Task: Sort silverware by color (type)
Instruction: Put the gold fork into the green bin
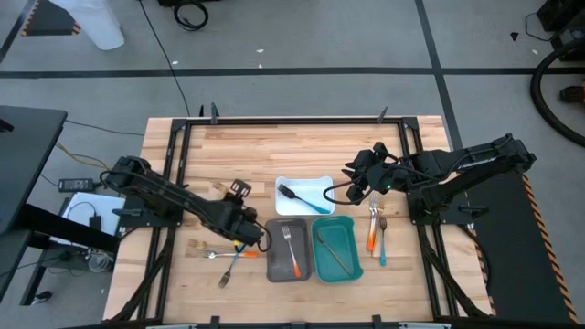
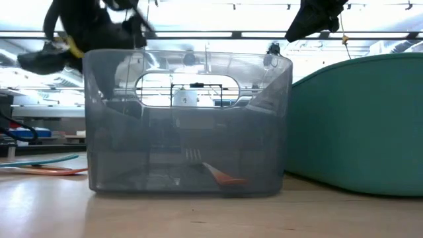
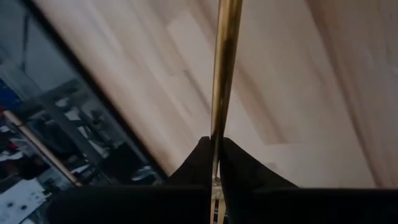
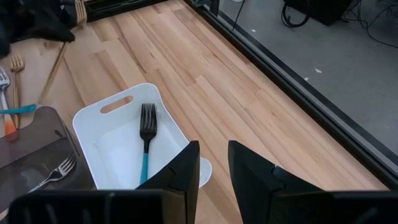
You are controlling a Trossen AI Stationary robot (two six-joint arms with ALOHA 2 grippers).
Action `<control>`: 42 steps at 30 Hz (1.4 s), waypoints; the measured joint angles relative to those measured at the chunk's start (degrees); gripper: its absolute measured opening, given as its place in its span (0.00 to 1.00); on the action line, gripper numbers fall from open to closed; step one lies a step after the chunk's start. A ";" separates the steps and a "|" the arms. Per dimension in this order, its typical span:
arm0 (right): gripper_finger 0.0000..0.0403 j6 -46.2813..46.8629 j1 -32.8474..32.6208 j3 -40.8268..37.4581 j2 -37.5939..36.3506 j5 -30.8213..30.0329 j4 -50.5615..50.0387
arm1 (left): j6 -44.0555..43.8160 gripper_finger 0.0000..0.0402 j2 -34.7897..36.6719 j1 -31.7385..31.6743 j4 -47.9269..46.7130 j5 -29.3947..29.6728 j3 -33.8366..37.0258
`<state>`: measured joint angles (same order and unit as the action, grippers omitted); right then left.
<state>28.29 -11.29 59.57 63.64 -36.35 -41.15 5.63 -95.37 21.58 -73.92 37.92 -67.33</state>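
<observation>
While the right gripper (image 4: 213,163) waited spread above the white tray (image 4: 99,127), the left gripper (image 3: 215,158) pinched a gold-bronze utensil (image 3: 222,74) over the wooden table (image 1: 238,151), just left of the grey tray (image 1: 277,265).

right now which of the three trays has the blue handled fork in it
The white tray, the one farthest from the table's front edge, holds the black fork with the blue handle. The grey tray holds an orange-handled fork; the teal tray a bronze piece.

Pale wood table (image 1: 238,151), white tray (image 1: 304,195) with black-headed, teal-handled fork (image 4: 146,144), grey tray (image 1: 289,250) with orange-handled fork (image 1: 291,249), teal tray (image 1: 336,248), gold-bronze utensil (image 3: 224,68).
</observation>
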 joint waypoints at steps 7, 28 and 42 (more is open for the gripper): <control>0.24 0.01 0.00 0.00 0.00 -0.01 0.00 | 0.22 0.05 0.32 -0.04 -4.78 3.73 -6.74; 0.24 2.47 0.00 0.00 0.56 0.71 2.00 | 18.09 0.05 0.32 -2.69 14.42 7.69 -10.69; 0.24 0.63 0.03 0.00 9.76 15.72 17.54 | 45.94 0.05 0.10 -7.55 34.34 11.56 -10.71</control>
<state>28.93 -11.26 59.57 73.39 -20.63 -23.60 51.57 -95.26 14.03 -39.59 49.48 -78.04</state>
